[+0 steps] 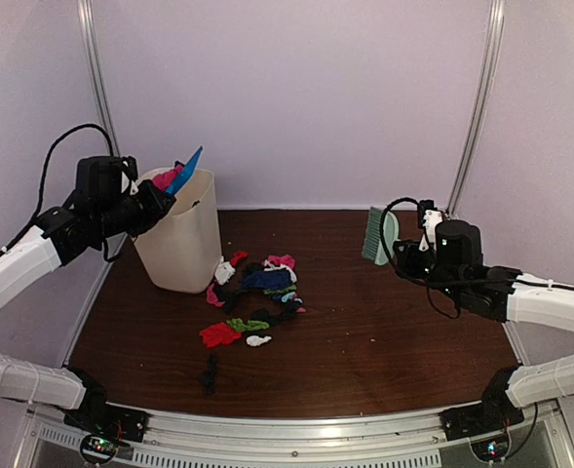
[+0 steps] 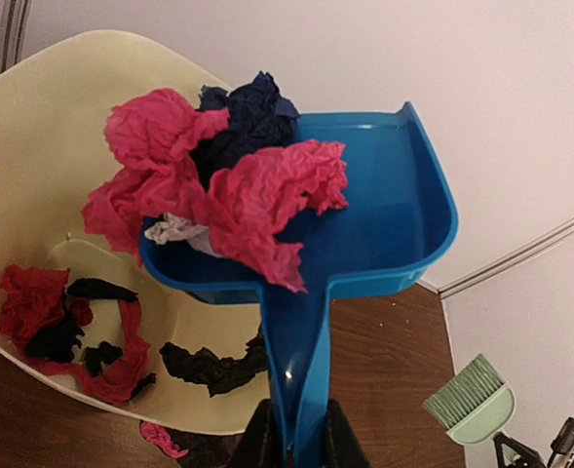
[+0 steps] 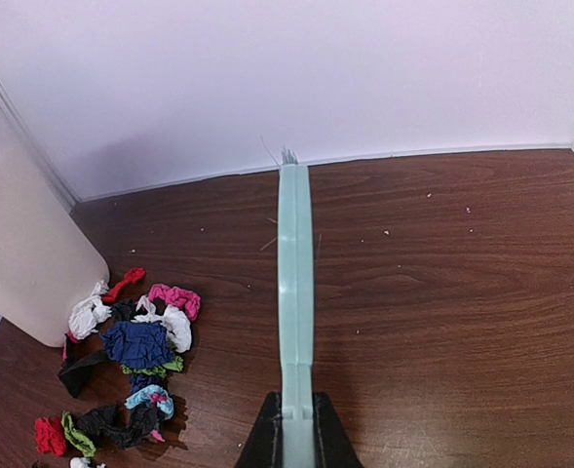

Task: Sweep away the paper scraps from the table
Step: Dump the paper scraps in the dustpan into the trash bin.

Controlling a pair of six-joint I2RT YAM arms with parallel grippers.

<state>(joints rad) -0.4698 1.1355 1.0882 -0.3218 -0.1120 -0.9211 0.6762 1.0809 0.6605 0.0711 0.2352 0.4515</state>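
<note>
Emptying dustpan (image 2: 394, 214); paper scraps (image 2: 257, 195), perhaps crepe

arms (image 1: 14, 268): white links, black joints | cables (image 1: 77, 128): black | left claw (image 2: 294, 441): black

Table (image 1: 384, 331): smooth dark wood grain, faint sheen
Paper scraps (image 1: 267, 280): crumpled matt paper
Dustpan (image 2: 394, 214): glossy smooth plastic
Bin (image 1: 184, 244): matt plastic
Brush (image 3: 295, 273): smooth plastic
Rail (image 1: 296, 426): metal
</note>
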